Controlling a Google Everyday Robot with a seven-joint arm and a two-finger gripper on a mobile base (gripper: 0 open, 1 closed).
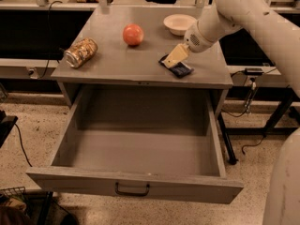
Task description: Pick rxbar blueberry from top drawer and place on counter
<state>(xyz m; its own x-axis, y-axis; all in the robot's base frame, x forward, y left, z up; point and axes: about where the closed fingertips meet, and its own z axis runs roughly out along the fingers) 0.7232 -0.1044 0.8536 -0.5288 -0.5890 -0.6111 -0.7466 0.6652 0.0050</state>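
Note:
The rxbar blueberry [182, 70], a dark navy flat bar, lies on the counter [117, 64] near its front right. My gripper [173, 60] is just above the bar's far left end, at or very close to it; I cannot tell whether they touch. The white arm comes in from the upper right. The top drawer [140, 149] is pulled fully open below the counter. Its grey inside holds nothing, and its dark pull handle [132, 190] faces the front.
A gold patterned can [80, 52] lies on its side at the counter's left. A red round fruit [133, 34] and a white bowl [179, 23] sit towards the back. A pale shelf with dark panels runs behind. Cables hang at both sides.

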